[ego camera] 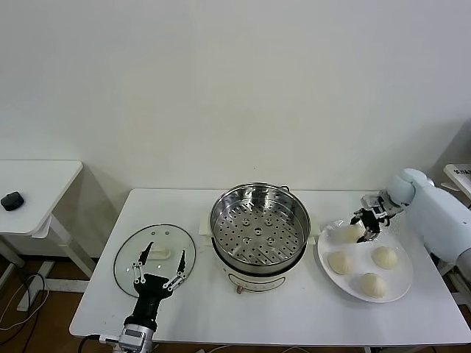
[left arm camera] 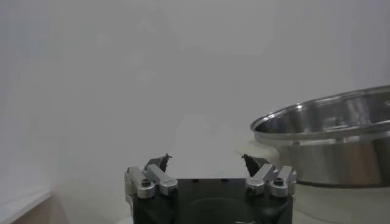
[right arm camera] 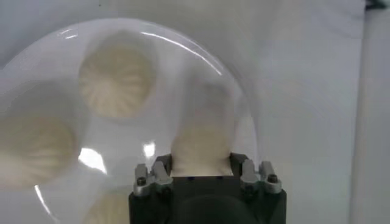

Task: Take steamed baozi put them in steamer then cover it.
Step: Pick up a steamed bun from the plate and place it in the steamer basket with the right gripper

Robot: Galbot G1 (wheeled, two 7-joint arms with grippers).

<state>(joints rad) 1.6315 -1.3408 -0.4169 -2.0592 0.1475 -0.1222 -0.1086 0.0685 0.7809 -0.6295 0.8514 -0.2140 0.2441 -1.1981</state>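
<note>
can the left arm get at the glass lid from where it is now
Probably yes. The left gripper hovers open right over the glass lid, which lies flat on the table beside the steamer, with its handle showing between the fingers. Nothing lies on the lid; the right gripper is far off at the plate.

Setting: indoor test room or lab staged as a kitchen, not a lived-in home. Evidence: plain white wall, bare, without cupboards or tiles. White work table on a brown floor, loose black cables trailing beside it. Second white side table at the robot's left carries one small black object. Kitchen props only: steamer on its cooker base, glass cover, white plate of steamed baozi.
</note>
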